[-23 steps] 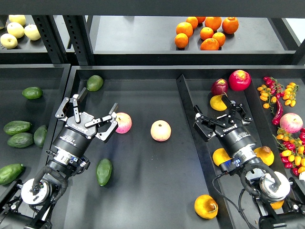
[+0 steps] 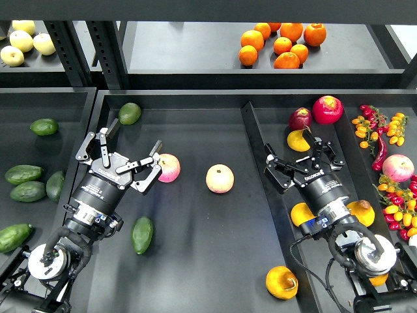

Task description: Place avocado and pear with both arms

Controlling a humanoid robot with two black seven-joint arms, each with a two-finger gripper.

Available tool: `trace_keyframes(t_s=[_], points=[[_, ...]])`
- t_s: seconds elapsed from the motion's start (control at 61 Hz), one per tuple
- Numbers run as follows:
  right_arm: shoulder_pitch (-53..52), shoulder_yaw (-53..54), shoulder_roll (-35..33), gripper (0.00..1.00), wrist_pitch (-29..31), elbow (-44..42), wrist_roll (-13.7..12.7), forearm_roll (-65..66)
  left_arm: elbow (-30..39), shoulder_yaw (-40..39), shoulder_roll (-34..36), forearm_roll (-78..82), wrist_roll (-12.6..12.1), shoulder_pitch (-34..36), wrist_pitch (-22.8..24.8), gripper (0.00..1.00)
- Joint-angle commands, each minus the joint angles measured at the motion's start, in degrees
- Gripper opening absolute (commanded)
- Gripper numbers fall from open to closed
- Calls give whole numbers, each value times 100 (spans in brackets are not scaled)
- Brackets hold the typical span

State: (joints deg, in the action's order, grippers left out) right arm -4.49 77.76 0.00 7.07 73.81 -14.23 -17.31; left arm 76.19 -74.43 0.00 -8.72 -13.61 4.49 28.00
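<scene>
A dark green avocado (image 2: 142, 235) lies in the middle tray (image 2: 195, 274), below and right of my left arm. Several more avocados (image 2: 25, 182) lie in the left tray. My left gripper (image 2: 133, 140) is open and empty, its right finger next to a pink apple (image 2: 169, 167). A yellow-orange pear (image 2: 282, 282) lies at the middle tray's front right. Another pear (image 2: 299, 139) lies in the right tray, just beyond my open right gripper (image 2: 296, 152). Two more pears (image 2: 303, 214) (image 2: 361, 212) lie beside my right arm.
A second apple (image 2: 219, 178) lies mid-tray and a lighter round green fruit (image 2: 129, 113) at its back left. Red fruits (image 2: 327, 109) lie in the right tray, a red pepper and small tomatoes (image 2: 384, 130) in a separate tray at the far right. Oranges (image 2: 280, 42) and yellow apples (image 2: 23, 42) sit on the back shelf.
</scene>
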Motion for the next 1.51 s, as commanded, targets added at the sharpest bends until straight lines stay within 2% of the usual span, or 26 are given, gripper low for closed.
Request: trace_keyframes(t_s=[0.0,1.491], points=[[1,-24,0,100,5,-7,0,0,-16,-1,0,2,7,-1,0,99],[-8,-24,0,100,-39,-25,0,9,1,43,0,-68,-10,140,0,99]])
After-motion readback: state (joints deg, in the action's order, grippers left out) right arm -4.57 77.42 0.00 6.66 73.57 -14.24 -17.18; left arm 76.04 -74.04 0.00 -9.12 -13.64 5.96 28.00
